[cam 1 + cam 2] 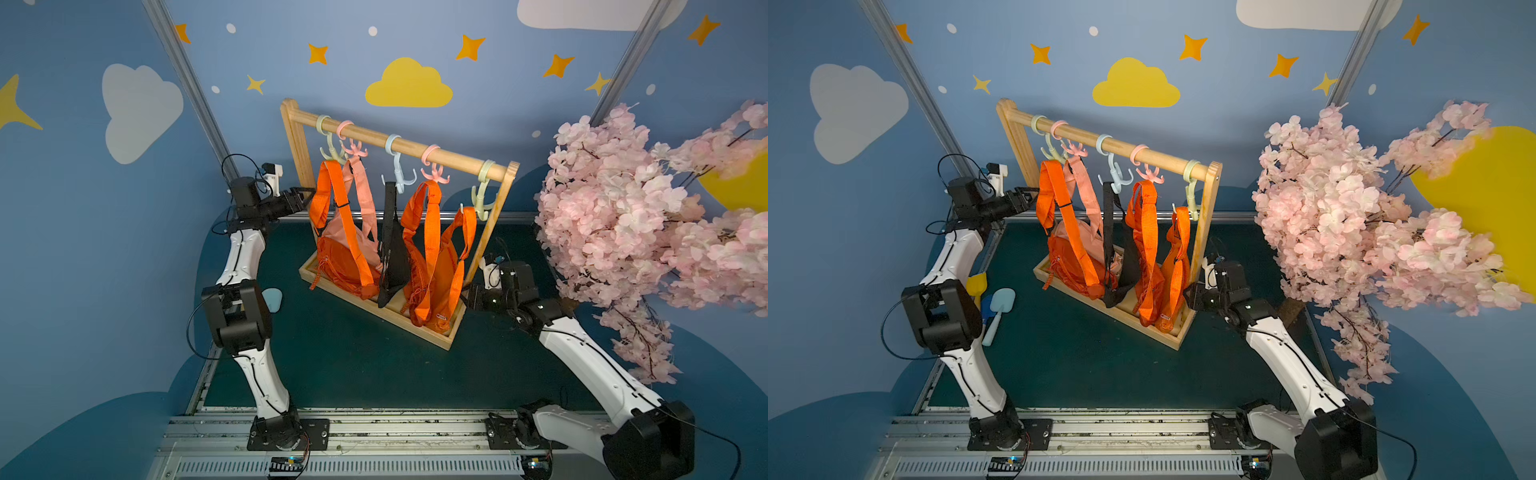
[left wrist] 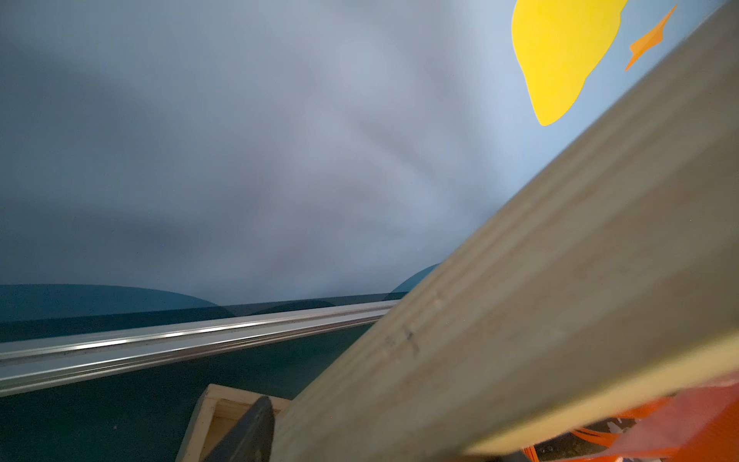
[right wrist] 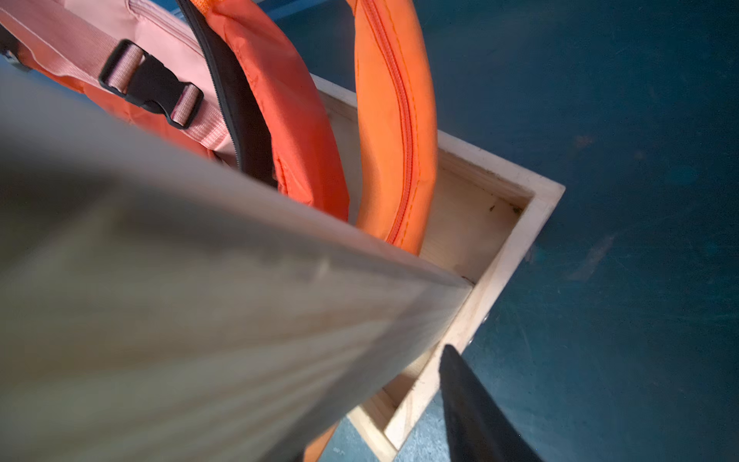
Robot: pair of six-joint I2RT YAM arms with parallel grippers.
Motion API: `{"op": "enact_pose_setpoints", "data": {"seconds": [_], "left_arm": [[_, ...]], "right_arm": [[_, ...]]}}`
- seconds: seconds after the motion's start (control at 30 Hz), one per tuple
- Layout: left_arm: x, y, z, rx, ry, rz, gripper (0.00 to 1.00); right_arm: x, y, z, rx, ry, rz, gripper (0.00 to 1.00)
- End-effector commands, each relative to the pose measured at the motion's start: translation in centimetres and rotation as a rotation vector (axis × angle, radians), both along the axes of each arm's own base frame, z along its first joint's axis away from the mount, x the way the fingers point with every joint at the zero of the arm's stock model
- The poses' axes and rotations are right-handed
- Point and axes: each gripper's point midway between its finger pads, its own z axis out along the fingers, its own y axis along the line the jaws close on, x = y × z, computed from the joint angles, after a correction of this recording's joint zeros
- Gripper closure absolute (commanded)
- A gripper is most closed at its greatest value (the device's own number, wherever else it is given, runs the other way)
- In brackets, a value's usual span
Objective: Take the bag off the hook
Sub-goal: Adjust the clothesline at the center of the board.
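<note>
A wooden rack (image 1: 453, 156) stands in a wooden tray (image 1: 386, 318) on the green table. Coloured hooks (image 1: 399, 174) hang along its rod. Several bags hang from them: an orange bag (image 1: 340, 262), a pink one (image 1: 368, 208), a black one (image 1: 392, 257) and two more orange ones (image 1: 440, 278). My left gripper (image 1: 309, 195) is partly closed, with the rack's left post (image 2: 520, 300) between its jaws. My right gripper (image 1: 467, 297) sits low at the right post (image 3: 200, 320). It is open, and a gap shows between one finger (image 3: 472, 408) and the post. Neither gripper holds a bag.
A pink blossom tree (image 1: 644, 220) overhangs the right side, close behind my right arm. Toy shovels (image 1: 998, 307) lie at the left beside my left arm. A metal rail (image 2: 160, 344) runs along the table's back edge.
</note>
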Motion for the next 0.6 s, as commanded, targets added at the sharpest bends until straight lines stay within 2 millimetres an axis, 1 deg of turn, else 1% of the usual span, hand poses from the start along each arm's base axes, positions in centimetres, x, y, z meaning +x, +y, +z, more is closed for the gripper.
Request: {"op": "enact_pose_setpoints", "data": {"seconds": [0.0, 0.2, 0.37, 0.57], "left_arm": [[-0.8, -0.4, 1.6, 0.034, -0.062, 0.003, 0.29], [-1.4, -0.4, 1.5, 0.042, -0.075, 0.014, 0.30], [-1.8, -0.5, 1.1, 0.034, -0.073, 0.029, 0.30], [-2.2, -1.4, 0.6, 0.030, -0.055, 0.010, 0.30]], "right_arm": [[2.6, -0.4, 2.9, 0.025, -0.107, 0.002, 0.53], [6.0, -1.2, 3.9, 0.012, -0.125, 0.000, 0.61], [8.9, -2.2, 4.4, 0.004, -0.154, -0.027, 0.61], [11.9, -3.9, 5.1, 0.004, -0.186, -0.065, 0.61]]}}
